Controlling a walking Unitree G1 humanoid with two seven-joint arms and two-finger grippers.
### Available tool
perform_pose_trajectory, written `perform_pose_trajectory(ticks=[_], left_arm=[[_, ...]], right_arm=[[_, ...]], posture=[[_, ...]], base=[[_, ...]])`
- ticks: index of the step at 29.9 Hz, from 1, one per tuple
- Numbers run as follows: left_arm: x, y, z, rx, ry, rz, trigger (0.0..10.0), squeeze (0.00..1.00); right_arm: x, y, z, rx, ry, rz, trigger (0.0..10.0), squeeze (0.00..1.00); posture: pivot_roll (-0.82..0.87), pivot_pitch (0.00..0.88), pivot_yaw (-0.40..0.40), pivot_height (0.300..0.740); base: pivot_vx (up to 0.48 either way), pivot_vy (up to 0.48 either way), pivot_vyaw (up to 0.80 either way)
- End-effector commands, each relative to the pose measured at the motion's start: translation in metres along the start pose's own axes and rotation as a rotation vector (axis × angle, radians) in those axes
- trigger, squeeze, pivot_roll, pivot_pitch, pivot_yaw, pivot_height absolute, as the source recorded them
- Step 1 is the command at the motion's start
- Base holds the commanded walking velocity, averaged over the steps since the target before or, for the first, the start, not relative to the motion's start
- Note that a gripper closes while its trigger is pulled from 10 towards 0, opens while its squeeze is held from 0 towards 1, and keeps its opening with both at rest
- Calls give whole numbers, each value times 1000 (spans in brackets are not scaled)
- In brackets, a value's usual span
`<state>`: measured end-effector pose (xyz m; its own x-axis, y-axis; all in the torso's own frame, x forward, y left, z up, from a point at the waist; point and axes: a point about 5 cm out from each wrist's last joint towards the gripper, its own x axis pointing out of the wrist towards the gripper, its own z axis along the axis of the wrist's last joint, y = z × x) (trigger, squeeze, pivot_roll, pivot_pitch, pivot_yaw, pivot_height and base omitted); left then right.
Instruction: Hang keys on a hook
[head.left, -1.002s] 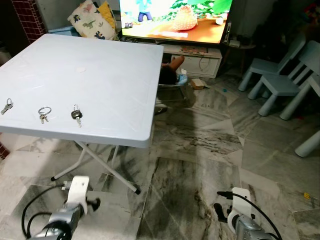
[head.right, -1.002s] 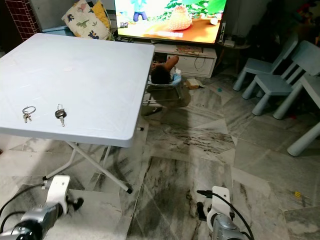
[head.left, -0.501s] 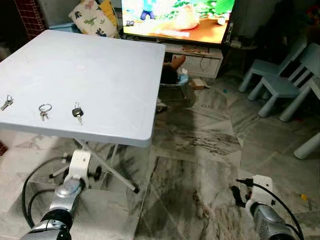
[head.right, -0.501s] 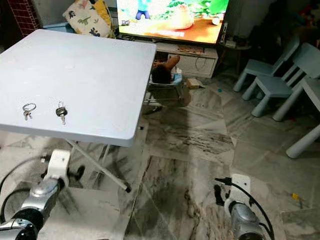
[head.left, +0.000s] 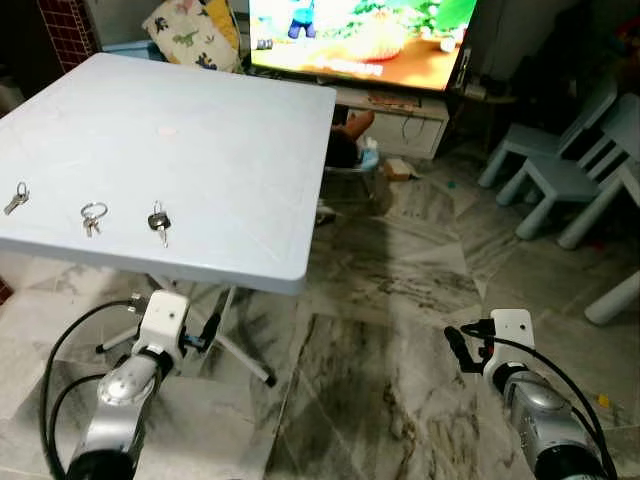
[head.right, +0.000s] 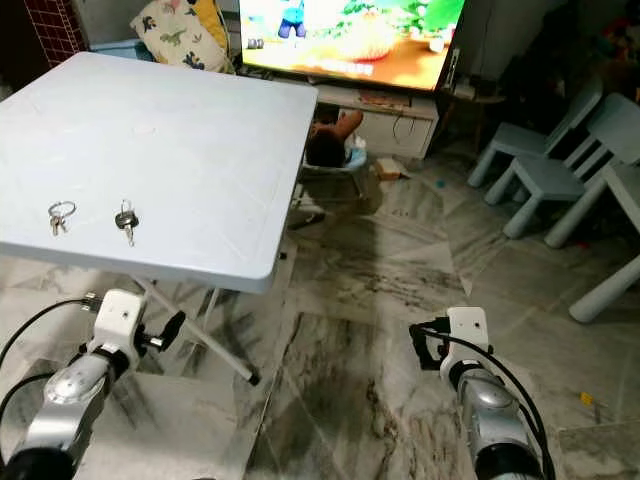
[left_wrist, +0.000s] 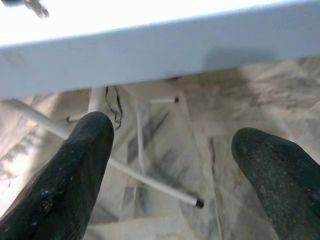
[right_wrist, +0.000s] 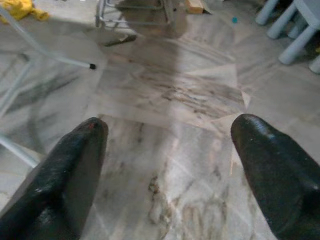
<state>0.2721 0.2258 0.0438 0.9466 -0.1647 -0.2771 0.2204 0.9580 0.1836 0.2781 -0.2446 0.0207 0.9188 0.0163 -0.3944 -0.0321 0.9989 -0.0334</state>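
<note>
Three sets of keys lie near the front edge of the white folding table (head.left: 230, 150): a single key (head.left: 15, 197) far left, a ring with small keys (head.left: 92, 216), and a black-headed key (head.left: 158, 222). My left gripper (head.left: 208, 330) is held low in front of the table, just below its front edge. In the left wrist view it (left_wrist: 172, 135) is open, facing the table's edge and legs, with a key (left_wrist: 35, 6) above. My right gripper (head.left: 462, 348) is open over the marble floor, nothing between its fingers (right_wrist: 75, 165).
The table's crossed white legs (head.left: 235, 355) stand just ahead of the left gripper. Behind the table are a TV (head.left: 360, 40) on a low stand and a patterned cushion (head.left: 190, 35). Small blue chairs (head.left: 560, 170) stand at the right. A low metal-framed seat (head.left: 350, 165) sits by the stand.
Both arms have lifted and reached forward. The left gripper has come up close under the table's front edge, and the right gripper has risen over the floor. The camera has shifted a little.
</note>
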Motion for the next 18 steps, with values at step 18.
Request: perform_pose_trajectory(ticks=[18], left_arm=[[-22, -49, 65, -43, -164, -113, 10000, 0]], right_arm=[[-73, 45, 43, 197, -261, -60, 10000, 0]], posture=[[91, 0, -85, 740]], base=[[0, 0, 0]])
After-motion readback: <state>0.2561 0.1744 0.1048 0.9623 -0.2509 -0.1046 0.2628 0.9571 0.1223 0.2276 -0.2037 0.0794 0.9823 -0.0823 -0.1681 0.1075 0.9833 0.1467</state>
